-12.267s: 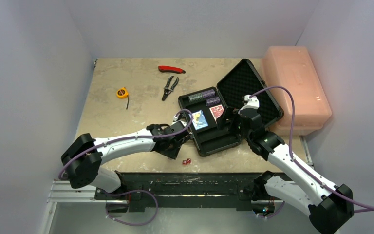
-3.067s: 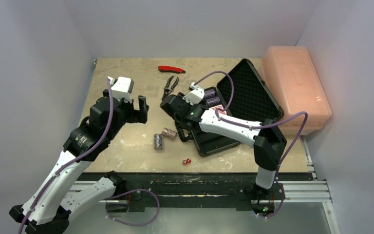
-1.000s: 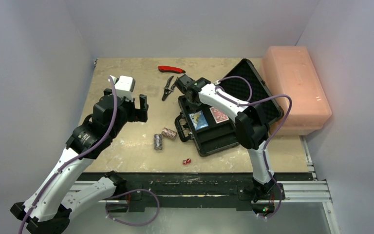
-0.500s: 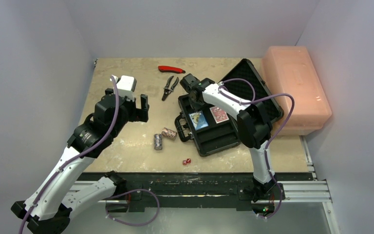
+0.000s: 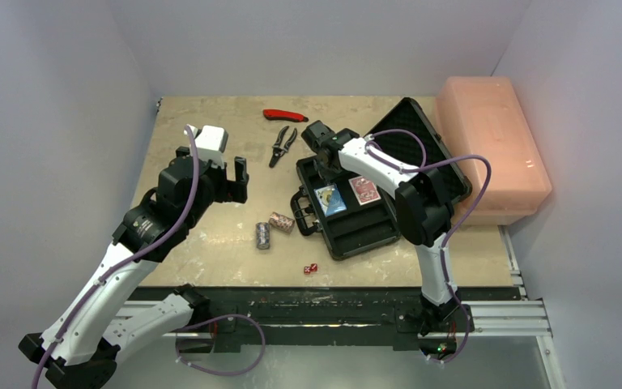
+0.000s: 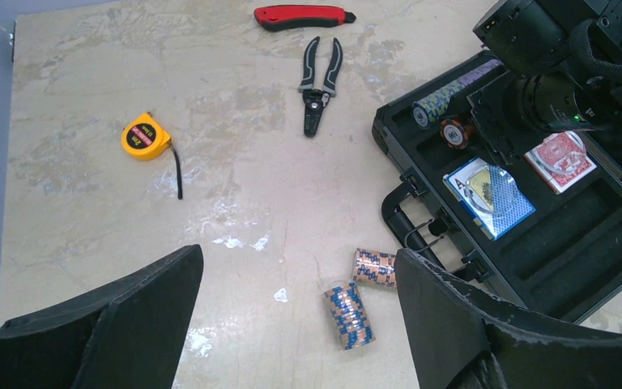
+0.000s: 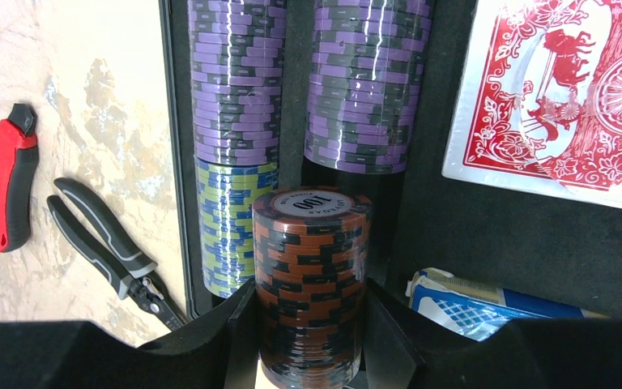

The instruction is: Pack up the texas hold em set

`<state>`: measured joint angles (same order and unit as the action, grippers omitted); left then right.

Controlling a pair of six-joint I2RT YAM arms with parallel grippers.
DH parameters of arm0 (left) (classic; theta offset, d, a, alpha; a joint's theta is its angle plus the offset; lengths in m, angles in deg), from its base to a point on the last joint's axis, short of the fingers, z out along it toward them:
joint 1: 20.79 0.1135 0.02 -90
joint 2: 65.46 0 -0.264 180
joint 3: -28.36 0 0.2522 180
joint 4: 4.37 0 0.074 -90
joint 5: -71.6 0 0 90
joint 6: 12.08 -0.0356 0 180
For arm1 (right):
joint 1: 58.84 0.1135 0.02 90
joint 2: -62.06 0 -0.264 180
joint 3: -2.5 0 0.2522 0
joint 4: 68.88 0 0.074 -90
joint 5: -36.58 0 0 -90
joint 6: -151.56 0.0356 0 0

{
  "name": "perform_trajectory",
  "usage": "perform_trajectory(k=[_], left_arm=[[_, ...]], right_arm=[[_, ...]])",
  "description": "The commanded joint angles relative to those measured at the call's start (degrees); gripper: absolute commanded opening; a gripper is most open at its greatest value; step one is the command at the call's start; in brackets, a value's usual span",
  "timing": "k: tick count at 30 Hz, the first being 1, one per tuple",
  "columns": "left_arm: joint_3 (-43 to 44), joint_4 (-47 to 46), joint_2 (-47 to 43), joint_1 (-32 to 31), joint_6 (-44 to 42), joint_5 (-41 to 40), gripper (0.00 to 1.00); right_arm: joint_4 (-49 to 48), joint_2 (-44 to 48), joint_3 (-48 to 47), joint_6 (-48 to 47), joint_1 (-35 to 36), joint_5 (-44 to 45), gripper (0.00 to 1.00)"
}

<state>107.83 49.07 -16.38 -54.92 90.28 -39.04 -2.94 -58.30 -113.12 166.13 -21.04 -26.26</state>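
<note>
Left: your left gripper (image 6: 298, 259) hangs over the table (image 5: 227, 235), fingers spread wide, holding nothing.
Upper left of the left wrist view: one yellow tape measure (image 6: 145, 136).
Upper centre: one red-handled tool (image 5: 284, 115), with pliers (image 5: 283, 146) just below it.
Centre: two loose chip stacks (image 5: 263, 235) lie on their sides, near each other, beside the briefcase handle. Red dice (image 5: 310, 268) sit near the table's lower edge.
Right of centre: your black briefcase (image 5: 356, 239) stands open, with the blue deck (image 5: 330, 199) and red deck (image 5: 364, 190) side by side in its tray. Purple stacks (image 7: 239, 81) and a green-and-blue stack (image 7: 227, 227) lie in its chip slots.
Your right gripper (image 7: 308, 348) clamps a brown-and-black chip stack (image 7: 312, 243) at those slots, in the tray's upper-left corner.
Far right: one pink box (image 5: 494, 146).
</note>
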Motion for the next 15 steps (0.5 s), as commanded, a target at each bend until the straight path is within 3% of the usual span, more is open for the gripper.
perform_trajectory(k=[1,5,15], left_arm=[[0.62,-1.62,-0.05,0.38,-1.18,0.6,0.88],[0.57,-1.61,-0.21,0.38,-1.11,0.53,0.88],[0.38,-1.89,-0.71,0.43,-1.09,0.34,0.88]], right_arm=[[-1.39,2.08,-0.82,0.49,-0.67,0.56,0.0],[-1.79,2.13,-0.33,0.48,-1.1,-0.14,0.0],[-4.02,3.29,2.59,0.04,-2.55,-2.99,0.26]])
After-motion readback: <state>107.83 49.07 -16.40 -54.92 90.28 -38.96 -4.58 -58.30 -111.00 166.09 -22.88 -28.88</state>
